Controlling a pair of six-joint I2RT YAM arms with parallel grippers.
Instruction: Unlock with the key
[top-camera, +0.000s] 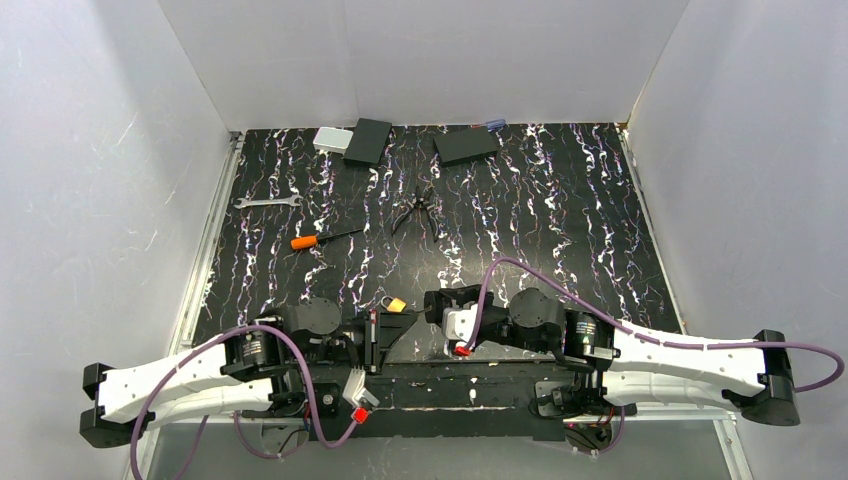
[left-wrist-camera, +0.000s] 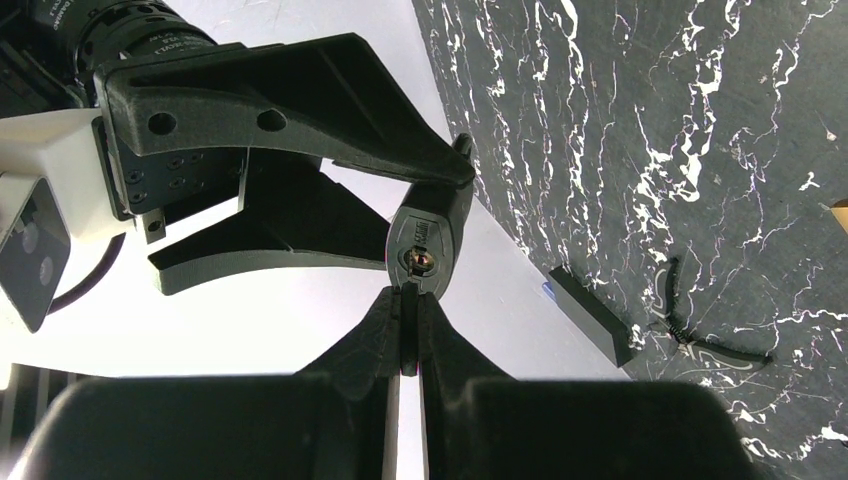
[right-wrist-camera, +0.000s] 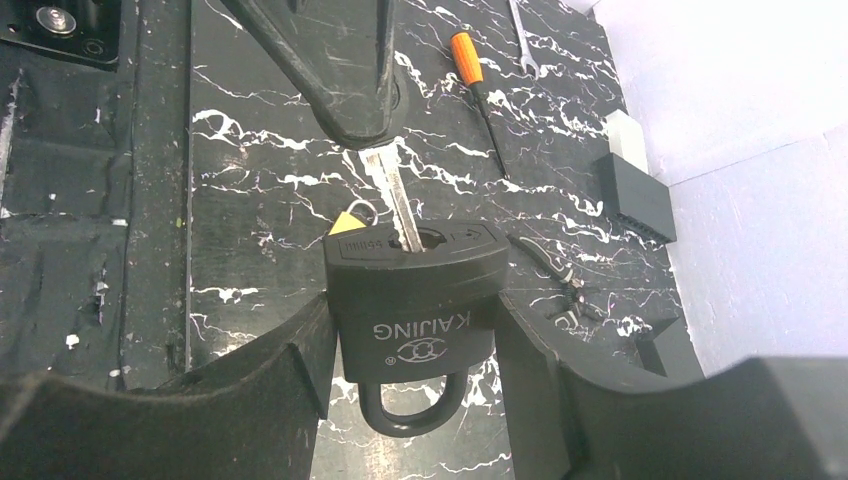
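Note:
A black padlock (right-wrist-camera: 415, 300) marked KAIJING hangs above the mat, and my right gripper (right-wrist-camera: 415, 340) is shut on its body from both sides. Its shackle points toward the right wrist camera, with both legs in the body. A silver key (right-wrist-camera: 395, 195) has its blade tip in the keyhole on the far face. A small yellow padlock lies on the mat below. My left gripper (left-wrist-camera: 408, 295) is shut on the key's head (left-wrist-camera: 408, 340), facing the padlock's keyhole end (left-wrist-camera: 430, 225). In the top view both grippers meet near the yellow padlock (top-camera: 397, 305).
On the marbled mat lie an orange-handled screwdriver (top-camera: 315, 240), a wrench (top-camera: 268, 202) and pliers (top-camera: 415, 212). Two black boxes (top-camera: 368, 141) (top-camera: 466, 145) and a white box (top-camera: 330, 139) sit at the back. White walls close in three sides.

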